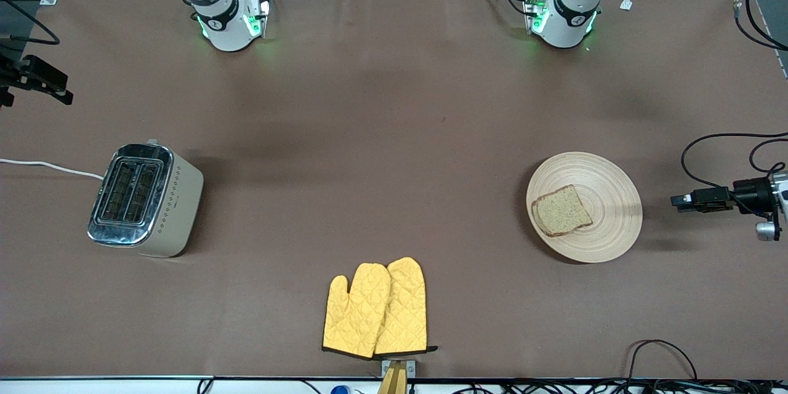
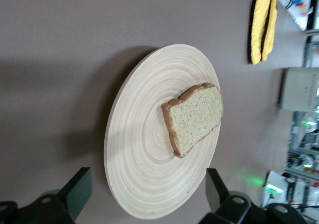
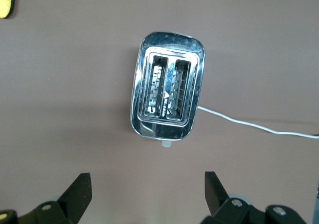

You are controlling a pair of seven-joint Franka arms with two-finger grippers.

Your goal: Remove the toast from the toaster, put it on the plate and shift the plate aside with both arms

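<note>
The toast lies flat on the round light-wood plate, on the part of it toward the right arm's end of the table. My left gripper is well above the table, off the plate's rim on the left arm's end, pointing at the plate, open and empty, clear of the rim. In the left wrist view the plate and toast fill the middle, with my left gripper spread about as wide as the rim. My right gripper is open and empty, high over the table near the toaster.
A cream and chrome toaster with two empty slots stands toward the right arm's end, also in the right wrist view; its white cord runs off the table. Two yellow oven mitts lie by the table edge nearest the front camera.
</note>
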